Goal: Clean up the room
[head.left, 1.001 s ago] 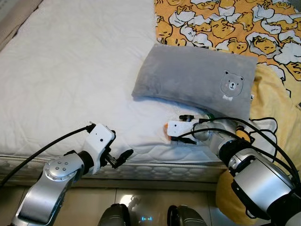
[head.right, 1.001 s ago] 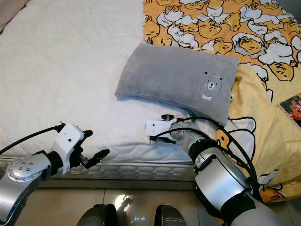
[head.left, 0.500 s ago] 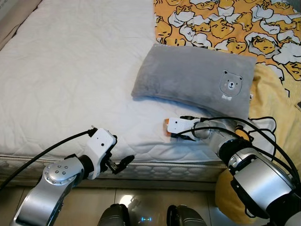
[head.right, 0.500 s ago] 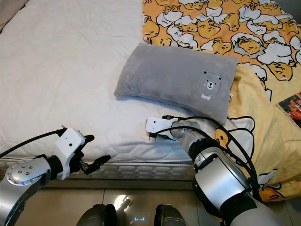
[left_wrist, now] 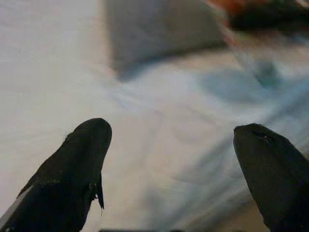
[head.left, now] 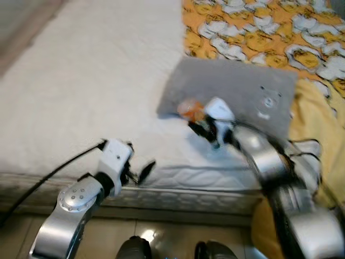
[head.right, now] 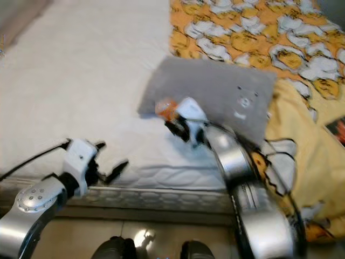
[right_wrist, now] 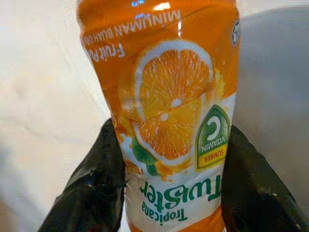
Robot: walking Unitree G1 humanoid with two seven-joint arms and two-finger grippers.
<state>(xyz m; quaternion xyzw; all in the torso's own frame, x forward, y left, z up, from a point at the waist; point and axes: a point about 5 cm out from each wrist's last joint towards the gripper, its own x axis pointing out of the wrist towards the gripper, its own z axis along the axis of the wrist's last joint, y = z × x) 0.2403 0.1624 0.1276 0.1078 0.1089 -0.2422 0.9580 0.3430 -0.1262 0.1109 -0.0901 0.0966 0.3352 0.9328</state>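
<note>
An orange Tropicana Twister juice bottle [right_wrist: 169,121] stands between the two black fingers [right_wrist: 96,193] of my right gripper [head.left: 200,124], which is shut on it. The blurred eye views show the bottle [head.left: 190,109] held above the white mattress [head.left: 91,81], at the near left corner of the grey bear pillow [head.left: 253,94]. My left gripper [head.left: 141,171] hovers open at the bed's front edge, with nothing between its fingers [left_wrist: 82,159]. It is well left of the bottle.
A yellow cartoon-print blanket [head.left: 259,32] covers the far right of the bed and hangs down beside my right arm. The mattress's quilted front edge [head.left: 178,194] runs across below both grippers. Tiled floor [head.left: 161,232] lies beneath it.
My right gripper has lifted the bottle off the mattress and carried it up toward the pillow's left corner. The view has shifted and blurred. My left gripper stays low at the bed's edge.
</note>
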